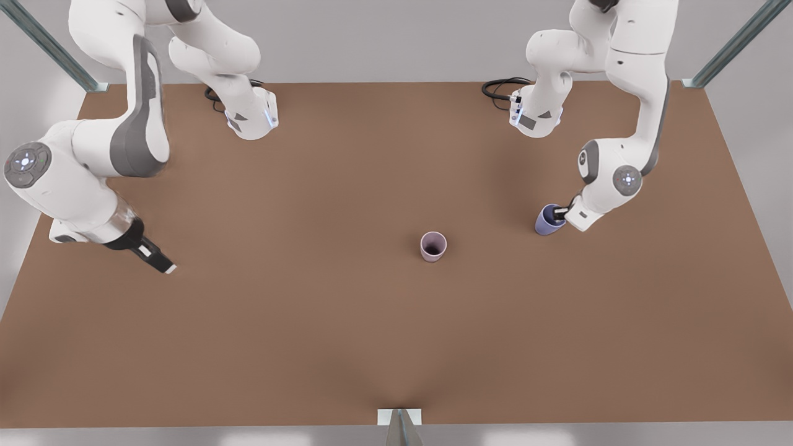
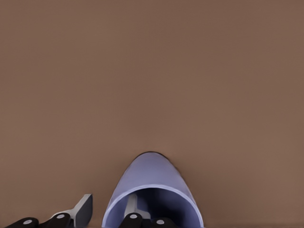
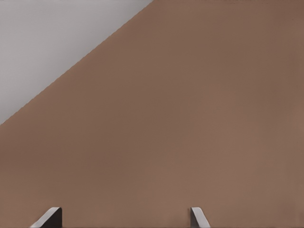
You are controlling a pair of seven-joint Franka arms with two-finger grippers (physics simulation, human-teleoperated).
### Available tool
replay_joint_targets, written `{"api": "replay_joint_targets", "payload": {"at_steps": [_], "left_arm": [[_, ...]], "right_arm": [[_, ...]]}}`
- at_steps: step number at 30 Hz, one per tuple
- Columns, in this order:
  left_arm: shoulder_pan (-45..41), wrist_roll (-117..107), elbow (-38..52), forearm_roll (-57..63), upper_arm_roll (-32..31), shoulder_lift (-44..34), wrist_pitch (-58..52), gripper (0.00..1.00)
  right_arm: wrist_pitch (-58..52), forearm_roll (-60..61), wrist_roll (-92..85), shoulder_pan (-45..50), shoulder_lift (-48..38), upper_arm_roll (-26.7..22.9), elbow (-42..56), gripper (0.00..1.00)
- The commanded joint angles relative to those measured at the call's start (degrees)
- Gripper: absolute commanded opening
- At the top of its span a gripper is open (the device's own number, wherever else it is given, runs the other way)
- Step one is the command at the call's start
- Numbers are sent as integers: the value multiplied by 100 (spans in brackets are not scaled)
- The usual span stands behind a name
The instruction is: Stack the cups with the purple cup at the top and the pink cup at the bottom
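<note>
Front view: left pincer (image 1: 559, 214) straddles purple cup (image 1: 547, 221) wall, unclosed; right pincer (image 1: 162, 265) wide, idle.

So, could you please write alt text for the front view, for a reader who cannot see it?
The left gripper, at the front view's right, straddles the rim of the upright purple cup on a brown table. The pink cup stands upright near the centre, apart. The right gripper waits open at the left.

Pale mauve-pink cup (image 1: 433, 246), periwinkle purple cup (image 1: 547, 220), plain brown table (image 1: 322, 322).
</note>
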Motion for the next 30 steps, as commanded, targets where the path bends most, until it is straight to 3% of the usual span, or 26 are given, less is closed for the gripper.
{"api": "replay_joint_targets", "payload": {"at_steps": [1, 3, 6, 8, 15, 19, 24, 30], "left_arm": [[8, 11, 5, 7, -4, 68, 89, 48], [8, 2, 5, 7, 5, 68, 81, 38], [8, 2, 5, 7, 5, 68, 81, 25], [8, 2, 13, 7, 5, 77, 72, 21], [-1, -358, 453, -19, -232, -230, -122, 21], [-185, -754, 1999, -19, -522, -73, -1422, 21], [-1310, -2221, 4090, -37, -540, 1052, -2503, 21], [-1996, -2881, 4724, -388, -549, 1492, -2732, 21]], "right_arm": [[-411, -68, -3393, -161, -56, 133, -61, 100], [-516, -77, -3393, -109, 261, 124, 466, 100], [-456, -86, -3428, -126, 234, 107, 439, 100], [-420, -33, -3402, -179, 524, 80, 896, 100], [-630, -121, -3349, -214, 515, 80, 905, 100], [-780, -429, -3340, -214, 515, 71, 949, 100], [-674, -543, -3332, -214, 472, -25, 940, 100], [-780, -446, -3314, -205, 489, -25, 949, 100]]}}
